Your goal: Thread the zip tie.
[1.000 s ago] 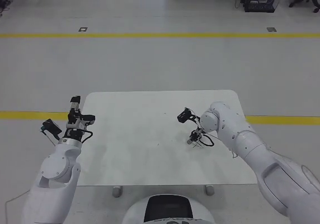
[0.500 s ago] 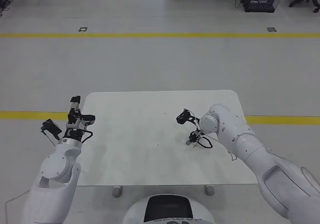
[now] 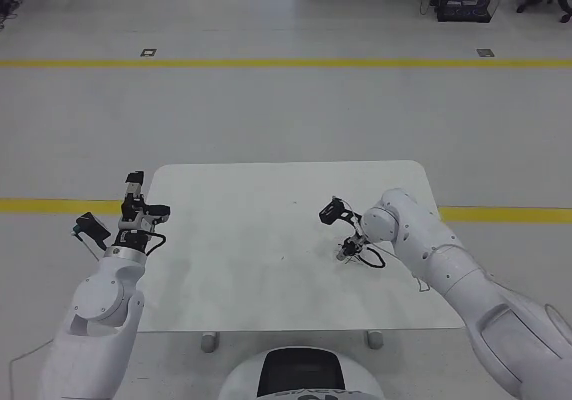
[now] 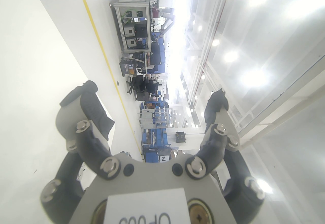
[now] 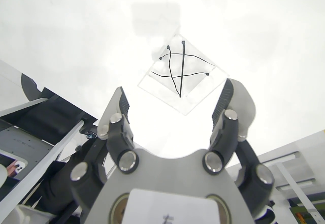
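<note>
while right tool [image 5: 175, 86] hangs wide open, empty, facing zip ties [image 5: 182, 67], left tool [image 4: 152, 90] spread, empty

Four thin black zip ties [image 5: 182, 67] lie flat and loose, crossed over one another on a clear square tray [image 5: 194, 100]. None is looped, and their small heads show. The pile sits ahead of the right gripper [image 5: 174, 86], centred between its fingertips and clear of them.

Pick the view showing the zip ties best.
Right wrist view: black zip ties lie crossed in a clear tray beyond the open right hand. Top view: too small to tell. Left wrist view faces away.
</note>
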Motion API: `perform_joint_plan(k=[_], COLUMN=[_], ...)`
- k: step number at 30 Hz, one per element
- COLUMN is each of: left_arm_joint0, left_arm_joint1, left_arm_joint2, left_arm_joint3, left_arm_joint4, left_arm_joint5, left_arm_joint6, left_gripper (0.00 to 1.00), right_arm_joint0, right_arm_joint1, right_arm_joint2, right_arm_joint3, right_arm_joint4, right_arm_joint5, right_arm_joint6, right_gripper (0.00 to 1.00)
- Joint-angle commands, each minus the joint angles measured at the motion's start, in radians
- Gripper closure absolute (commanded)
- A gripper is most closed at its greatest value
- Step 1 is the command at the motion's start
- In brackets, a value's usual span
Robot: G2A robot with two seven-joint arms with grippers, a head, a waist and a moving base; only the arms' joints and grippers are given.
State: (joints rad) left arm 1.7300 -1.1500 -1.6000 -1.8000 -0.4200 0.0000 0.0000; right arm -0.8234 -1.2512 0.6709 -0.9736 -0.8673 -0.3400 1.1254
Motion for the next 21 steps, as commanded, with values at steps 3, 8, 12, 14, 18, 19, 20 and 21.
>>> perform_joint_plan(k=[3, 8, 12, 14, 18, 19, 20, 21], left_arm_joint0=[0.0, 0.0, 0.0, 0.0, 0.0, 0.0, 0.0, 0.0], left_arm_joint1=[0.0, 0.0, 0.0, 0.0, 0.0, 0.0, 0.0, 0.0], left_arm_joint2=[0.0, 0.0, 0.0, 0.0, 0.0, 0.0, 0.0, 0.0], left_arm_joint3=[0.0, 0.0, 0.0, 0.0, 0.0, 0.0, 0.0, 0.0], left_arm_joint4=[0.0, 0.0, 0.0, 0.0, 0.0, 0.0, 0.0, 0.0], left_arm_joint5=[0.0, 0.0, 0.0, 0.0, 0.0, 0.0, 0.0, 0.0], left_arm_joint6=[0.0, 0.0, 0.0, 0.0, 0.0, 0.0, 0.0, 0.0], left_gripper=[0.0, 0.0, 0.0, 0.0, 0.0, 0.0, 0.0, 0.0], right_arm_joint0=[-0.007, -0.009, -0.001, 0.003, 0.014, 0.016, 0.019, 0.022], right_arm_joint1=[0.004, 0.003, -0.002, -0.005, -0.014, -0.016, -0.019, -0.021], right_arm_joint2=[-0.002, -0.016, -0.033, -0.043, -0.07, -0.076, -0.082, -0.088], right_arm_joint3=[-0.008, 0.007, 0.036, 0.051, 0.09, 0.099, 0.108, 0.117], right_arm_joint4=[0.001, 0.012, 0.029, 0.034, 0.038, 0.038, 0.039, 0.04], right_arm_joint5=[0.0, 0.0, 0.0, 0.0, 0.0, 0.0, 0.0, 0.0], right_arm_joint6=[-0.004, -0.013, -0.027, -0.037, -0.069, -0.077, -0.085, -0.092], right_gripper=[0.6, 0.67, 0.7, 0.71, 0.71, 0.71, 0.71, 0.72])
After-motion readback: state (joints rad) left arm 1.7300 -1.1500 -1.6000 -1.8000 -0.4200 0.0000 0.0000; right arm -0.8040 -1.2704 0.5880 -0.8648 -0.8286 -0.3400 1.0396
